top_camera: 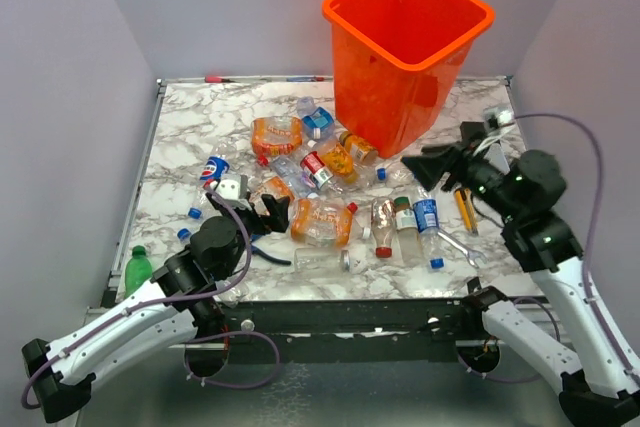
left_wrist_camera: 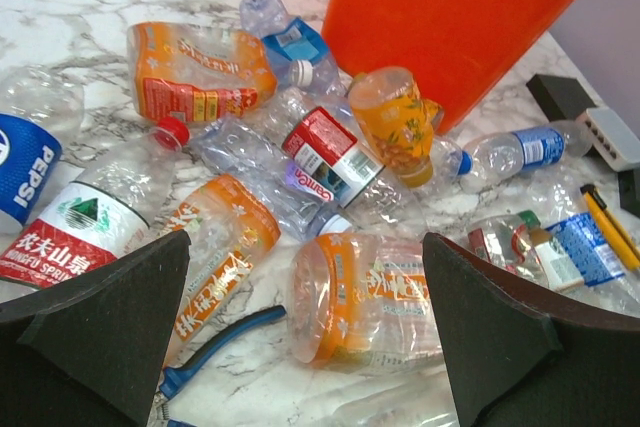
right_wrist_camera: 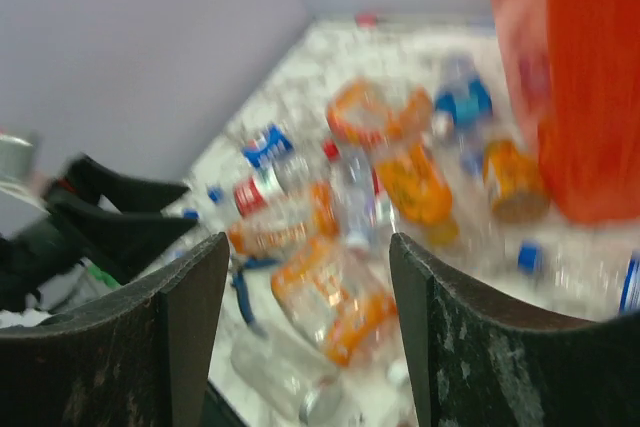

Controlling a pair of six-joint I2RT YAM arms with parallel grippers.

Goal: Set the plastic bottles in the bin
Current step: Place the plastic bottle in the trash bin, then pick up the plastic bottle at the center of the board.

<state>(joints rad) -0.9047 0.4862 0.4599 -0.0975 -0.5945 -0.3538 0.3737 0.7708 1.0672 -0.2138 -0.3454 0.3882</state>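
Note:
Several crushed plastic bottles lie heaped mid-table in front of the orange bin (top_camera: 395, 97), which stands at the back right. My left gripper (top_camera: 272, 210) is open and empty. It hovers just short of a crushed orange-labelled bottle (top_camera: 322, 222), which shows between its fingers in the left wrist view (left_wrist_camera: 370, 297). A Pepsi bottle (left_wrist_camera: 25, 162) lies at the left. A green bottle (top_camera: 138, 269) lies on the table's near left corner. My right gripper (top_camera: 425, 169) is open and empty, raised beside the bin's base and facing the heap. Its wrist view is blurred, with the gripper (right_wrist_camera: 308, 247) framing orange-labelled bottles (right_wrist_camera: 330, 302).
Blue-handled pliers (top_camera: 268, 252) lie near the front edge by the left gripper, and show in the left wrist view (left_wrist_camera: 215, 337). A steel wrench (top_camera: 458, 247) and a yellow-handled tool (top_camera: 466, 209) lie at the right. Grey walls close in both sides.

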